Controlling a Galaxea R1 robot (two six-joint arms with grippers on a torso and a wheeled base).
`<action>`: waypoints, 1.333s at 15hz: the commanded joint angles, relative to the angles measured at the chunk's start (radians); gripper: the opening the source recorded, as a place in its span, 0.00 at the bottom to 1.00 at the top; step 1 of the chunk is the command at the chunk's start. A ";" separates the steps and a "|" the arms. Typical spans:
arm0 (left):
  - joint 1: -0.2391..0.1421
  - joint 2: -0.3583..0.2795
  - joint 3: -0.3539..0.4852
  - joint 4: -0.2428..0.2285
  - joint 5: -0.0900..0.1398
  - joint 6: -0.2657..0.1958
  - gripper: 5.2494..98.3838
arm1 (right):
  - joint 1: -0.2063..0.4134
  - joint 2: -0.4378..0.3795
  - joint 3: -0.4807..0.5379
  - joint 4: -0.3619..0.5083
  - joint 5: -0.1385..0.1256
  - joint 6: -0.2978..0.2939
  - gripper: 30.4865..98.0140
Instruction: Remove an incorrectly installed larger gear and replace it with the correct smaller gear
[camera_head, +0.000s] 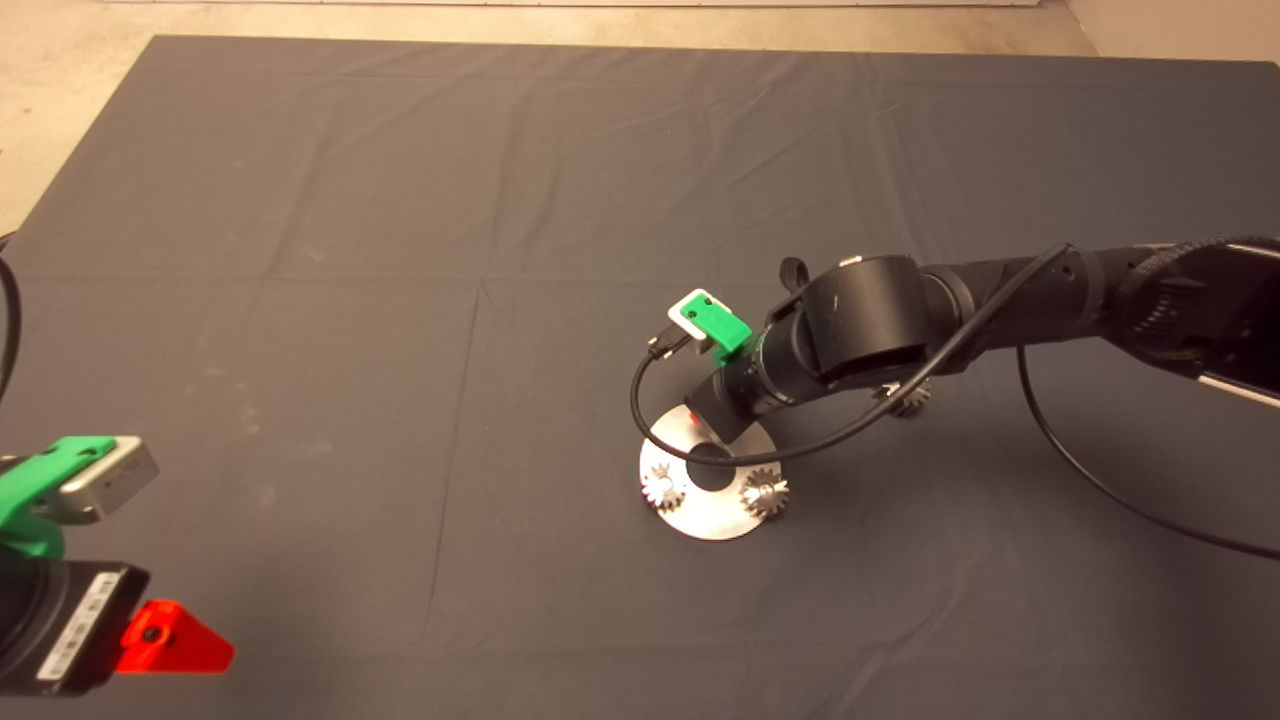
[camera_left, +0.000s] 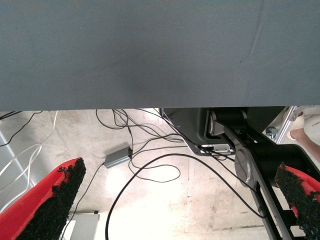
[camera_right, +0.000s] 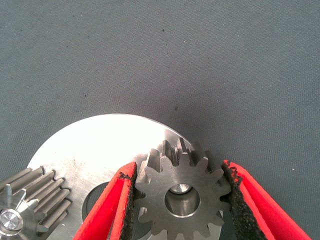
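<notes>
Black right arm (camera_head: 1000, 300) trailing a thin black cable (camera_head: 1100, 480); green left gripper (camera_head: 170, 640), red triangular finger, white label.

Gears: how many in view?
4. Two gears on the plate, one gear on the mat beneath the right arm, one gear held by the right gripper. Left gripper parked lower left.

Most of the table (camera_head: 400, 250) is left free for passage. The round plate (camera_head: 712, 525) is crowded by two shiny gears (camera_head: 662, 486) (camera_head: 764, 494) and overhung by the right arm (camera_head: 900, 320), another gear (camera_head: 908, 398) lying beneath it. The near left corner is occupied by the left pincer (camera_head: 175, 640).
</notes>
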 joint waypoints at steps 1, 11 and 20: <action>-0.013 -0.005 0.016 -0.022 0.133 0.005 1.00 | 0.023 0.003 0.001 -0.021 -0.001 0.007 0.17; -0.013 -0.005 0.016 -0.022 0.133 0.007 1.00 | 0.025 0.000 0.004 -0.021 -0.003 0.009 0.20; -0.013 -0.003 0.015 -0.022 0.133 0.007 1.00 | 0.347 -0.169 0.337 0.274 -0.002 0.150 0.35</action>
